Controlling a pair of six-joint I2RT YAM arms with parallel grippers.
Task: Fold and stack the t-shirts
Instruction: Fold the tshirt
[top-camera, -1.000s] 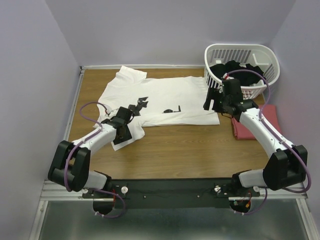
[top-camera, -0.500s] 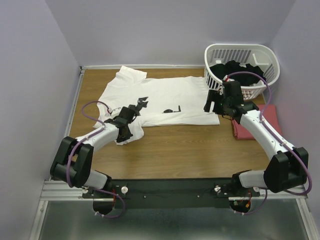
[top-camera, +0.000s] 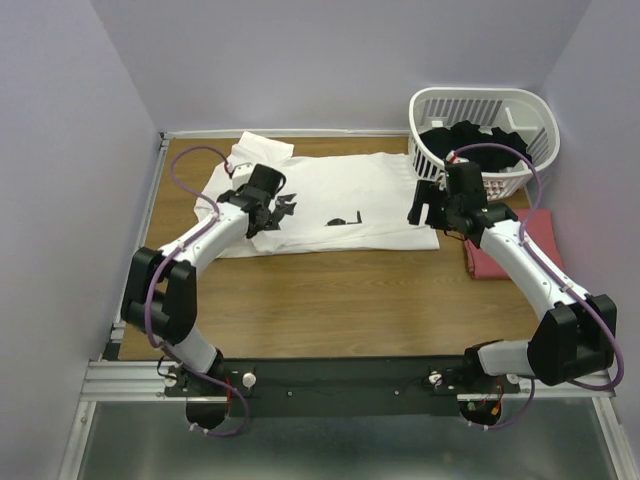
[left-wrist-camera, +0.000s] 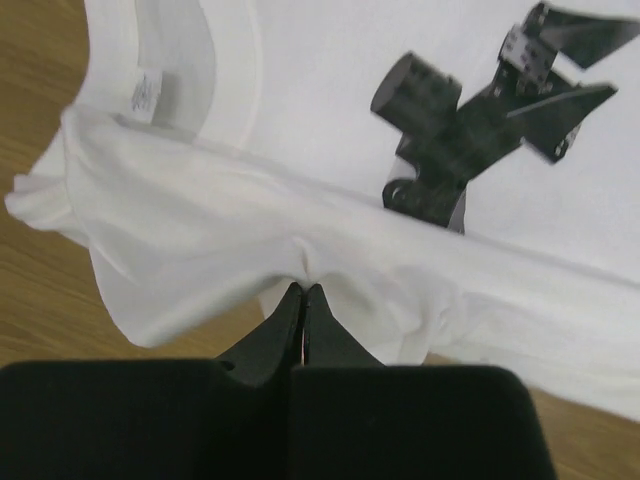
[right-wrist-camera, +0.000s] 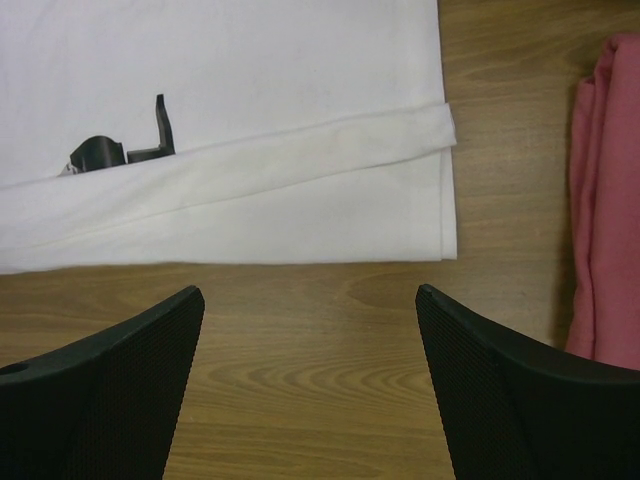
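— Pinching anything, the left gripper (left-wrist-camera: 303, 300)?
— Yes, a fold of the white shirt (top-camera: 345, 190), spread along the worktop's (top-camera: 350, 290) far edge. Right gripper (right-wrist-camera: 308, 292) gapes wide; red shirt (top-camera: 485, 265) by right edge.

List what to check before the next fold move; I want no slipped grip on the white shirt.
1. Left hand gripping the large white cotton t-shirt: ok, shut on a bunched fold.
2. Only one layer pinched: cannot tell.
3. Right hand free: ok, open, empty, near the hem corner.
4. Folded salmon-red cotton t-shirt apart from the white one: ok, wooden table shows between them.
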